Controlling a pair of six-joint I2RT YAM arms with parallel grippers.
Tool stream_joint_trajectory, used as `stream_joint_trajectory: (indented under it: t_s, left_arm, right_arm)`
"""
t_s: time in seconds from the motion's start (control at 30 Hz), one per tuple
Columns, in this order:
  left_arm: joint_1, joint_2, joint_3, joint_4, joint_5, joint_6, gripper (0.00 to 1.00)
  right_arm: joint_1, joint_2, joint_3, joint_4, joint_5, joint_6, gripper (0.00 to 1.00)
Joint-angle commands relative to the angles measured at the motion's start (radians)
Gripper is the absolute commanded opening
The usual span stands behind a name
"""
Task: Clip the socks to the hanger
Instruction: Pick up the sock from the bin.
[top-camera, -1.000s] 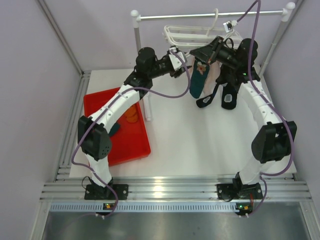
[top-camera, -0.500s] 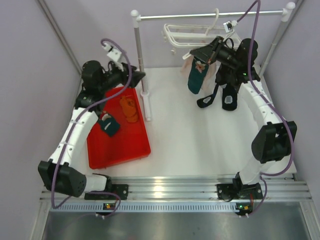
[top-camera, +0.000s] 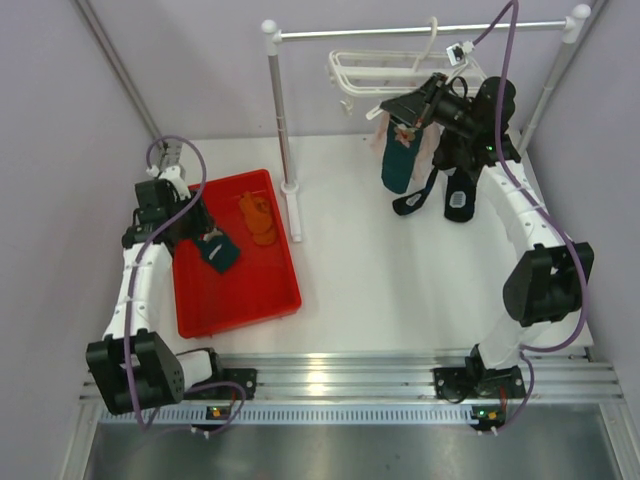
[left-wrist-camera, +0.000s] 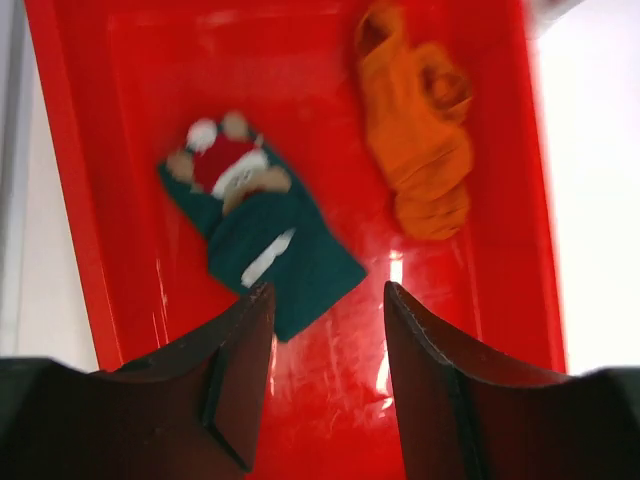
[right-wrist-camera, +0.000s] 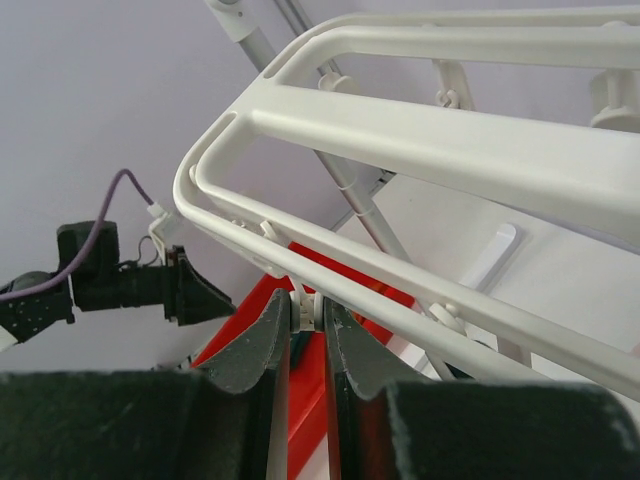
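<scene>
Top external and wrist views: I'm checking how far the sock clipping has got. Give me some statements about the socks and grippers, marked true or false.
1. The left gripper is open over the red tray. True.
2. It grips the tray's teal sock. False: that sock lies loose in the tray.
3. An orange sock lies in the tray too. True.
4. The right gripper hangs open, clear of the hanger. False: it is shut on a hanger clip.
5. No sock hangs from the hanger. False: a hanging teal sock is there.

The tray is glossy plastic, socks matt cloth, hanger smooth plastic.
</scene>
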Motion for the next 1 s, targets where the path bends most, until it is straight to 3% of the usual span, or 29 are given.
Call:
stream_joint_trajectory:
  t_s: [0.0, 0.33, 0.63, 0.87, 0.97]
  left_arm:
    - [0.008, 0.038, -0.076, -0.058, -0.135, -0.105, 0.52]
    - [0.008, 0.289, -0.112, 0.028, -0.179, -0.277, 0.51]
    - [0.0, 0.428, -0.068, 0.135, -0.228, -0.306, 0.47]
    - [-0.012, 0.397, -0.043, 0.092, -0.257, -0.242, 0.03]
    - [-0.047, 0.31, -0.029, 0.075, -0.242, -0.135, 0.0]
  right_arm:
    - [-0.006, -0.019, 0.036, 0.022, 0.021, -0.019, 0.0]
    - [-0.006, -0.013, 0.039, 0.003, 0.023, -0.042, 0.0]
    - [-0.006, -0.007, 0.037, -0.006, 0.024, -0.054, 0.0]
    - [-0.006, -0.013, 0.036, -0.011, 0.026, -0.059, 0.0]
    - [-0.006, -0.019, 0.034, -0.012, 0.026, -0.06, 0.0]
